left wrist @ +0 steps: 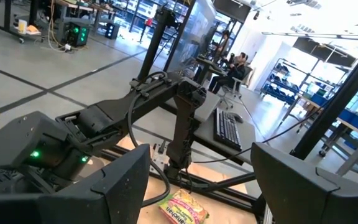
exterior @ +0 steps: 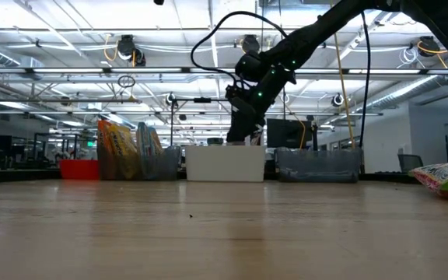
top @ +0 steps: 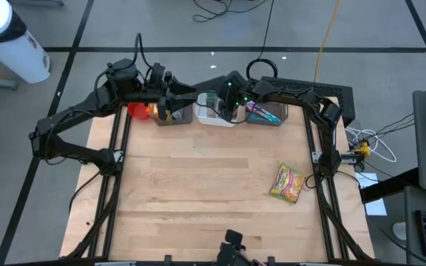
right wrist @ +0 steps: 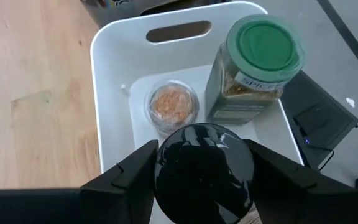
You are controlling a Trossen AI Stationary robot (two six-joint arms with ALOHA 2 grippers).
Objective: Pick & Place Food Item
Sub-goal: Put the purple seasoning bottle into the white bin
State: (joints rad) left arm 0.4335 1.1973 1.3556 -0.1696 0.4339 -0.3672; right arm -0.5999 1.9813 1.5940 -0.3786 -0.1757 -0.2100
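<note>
My right gripper hangs over the white bin at the table's far edge, shut on a jar with a round black lid. Inside the bin stand a spice jar with a green lid and a small clear tub of orange crumbs, both on the bin's floor. In the low view the gripper is just above the bin's rim. My left gripper is open and level above the grey bin to the left, with nothing between its fingers. My right gripper pinches the jar's black lid between its two fingers, one on each side of the round lid. The fingers slant down from the table's right. The jar is upright over the white bin; its lid hides whether its bottom touches the bin's floor.
A yellow noodle packet lies flat on the wood at the right. Along the far edge stand a red bin, a grey bin with upright snack bags and a grey bin with a purple and teal item.
</note>
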